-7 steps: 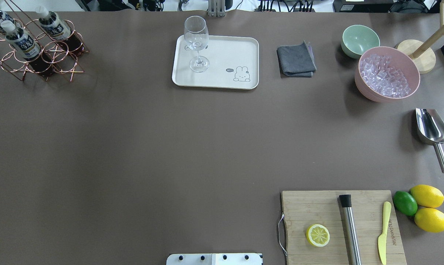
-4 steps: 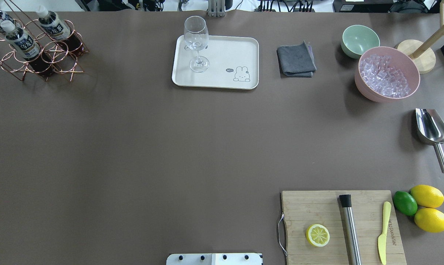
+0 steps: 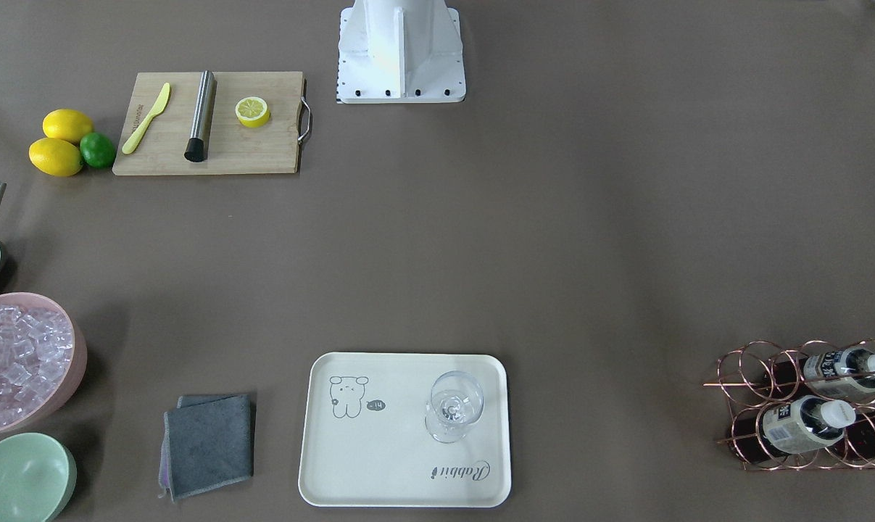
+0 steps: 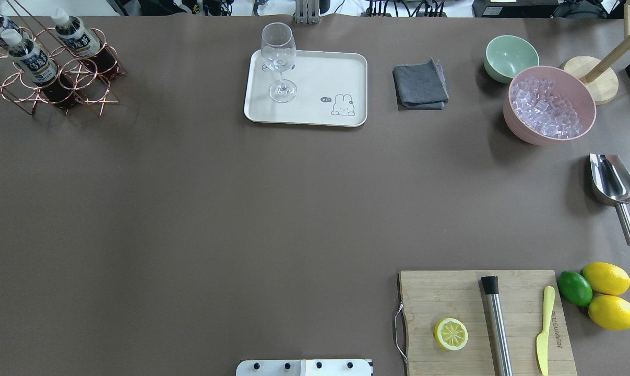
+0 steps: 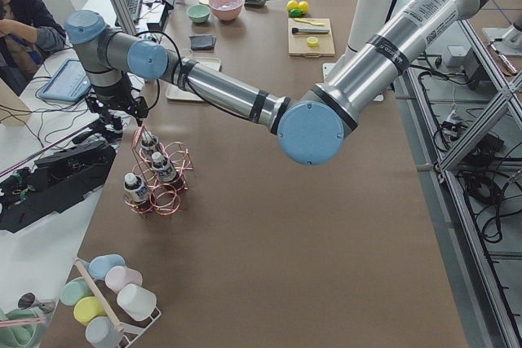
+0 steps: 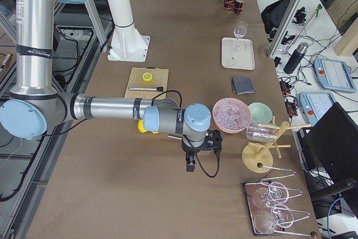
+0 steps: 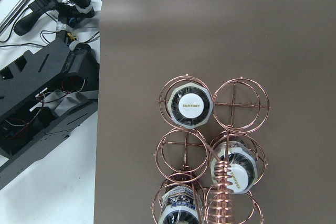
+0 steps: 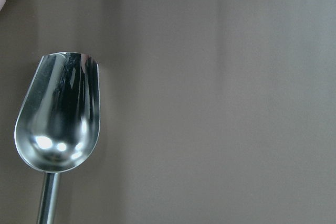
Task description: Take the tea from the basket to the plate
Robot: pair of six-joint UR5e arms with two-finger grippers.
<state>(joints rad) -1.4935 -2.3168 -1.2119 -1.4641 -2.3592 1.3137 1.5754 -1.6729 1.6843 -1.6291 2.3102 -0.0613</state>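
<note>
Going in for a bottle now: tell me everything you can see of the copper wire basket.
The basket is thin, shiny copper-coloured wire formed into six round rings, two rows of three, with crossed wires at the base of the empty ones. A tall loop handle wrapped in wire coil rises over its middle. It stands upright on the brown table, at the robot's far left corner. Three rings hold white-capped tea bottles; three are empty. It touches the table and those bottles.
</note>
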